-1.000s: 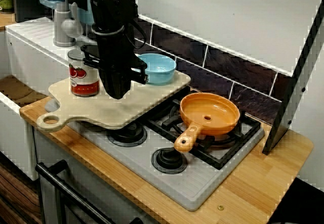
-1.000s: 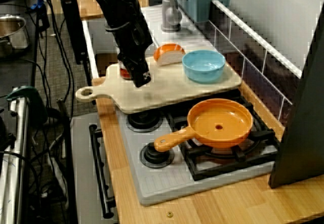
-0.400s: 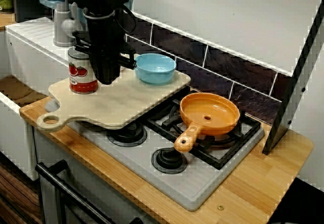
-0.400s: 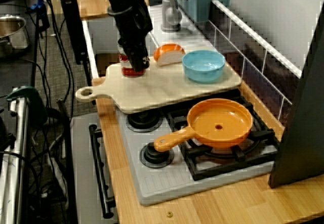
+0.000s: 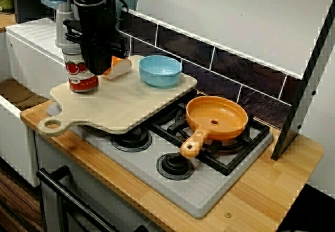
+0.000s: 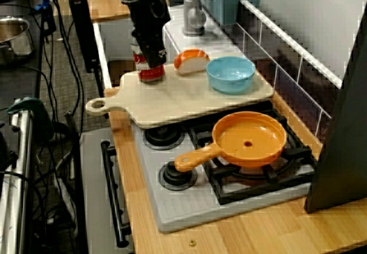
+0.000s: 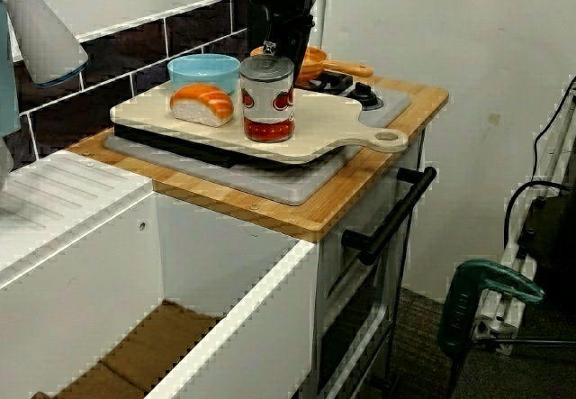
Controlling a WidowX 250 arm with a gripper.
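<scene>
**Sink-end view: gripper (image 7: 273, 48) close behind the tomato can (image 7: 267, 100)**

We see the can standing upright on the cutting board (image 7: 324, 133), at the edge nearest the sink. The black gripper sits right at its upper rim. In the stove-front view the arm covers the can's right side, so we cannot tell how wide the jaws stand or whether they clasp it. A salmon sushi piece (image 7: 202, 104) lies just beside the can, with a blue bowl (image 7: 203, 70) past it. An orange pan (image 5: 216, 118) rests on a burner, well apart.

Red tomato-printed can (image 5: 77, 78), blue bowl (image 5: 160, 70), orange pan (image 5: 216, 118).
</scene>
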